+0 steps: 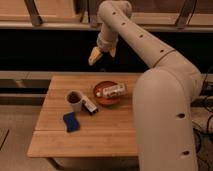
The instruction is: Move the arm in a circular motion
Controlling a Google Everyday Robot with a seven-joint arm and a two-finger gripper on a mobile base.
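The arm (pixel 150 52), a thick cream-beige limb dotted with small dark holes, fills the right side of the camera view. Its bulky lower segment rises from 5 o'clock and a slimmer link climbs toward 11 o'clock to a rounded joint at the top edge. From that joint the last link turns down, so its long axis runs from 12 o'clock toward 7 o'clock. The gripper (pixel 102 54) at its end points down and slightly left. It hangs in the air over the far edge of the wooden table (pixel 112 137), in front of a dark recess. Its two yellowish fingers (pixel 94 57) are spread, with nothing between them.

How much of the circle has been swept cannot be read from a single still. The task leaves no mark on the scene, and nothing shows where a loop began or would close. The raised, bent pose with the gripper clear of everything below suits a sweep in progress. That is a judgement only, and the remaining arc is unknown.

On the table, well below the gripper at its 6 o'clock, an orange-red bowl (pixel 96 94) holds a pale packet (pixel 114 90). A cup (pixel 74 99) stands at the bowl's 9 o'clock. A small dark bar (pixel 90 106) lies just beside the cup, and a blue sponge (pixel 71 121) sits at the cup's 6 o'clock.
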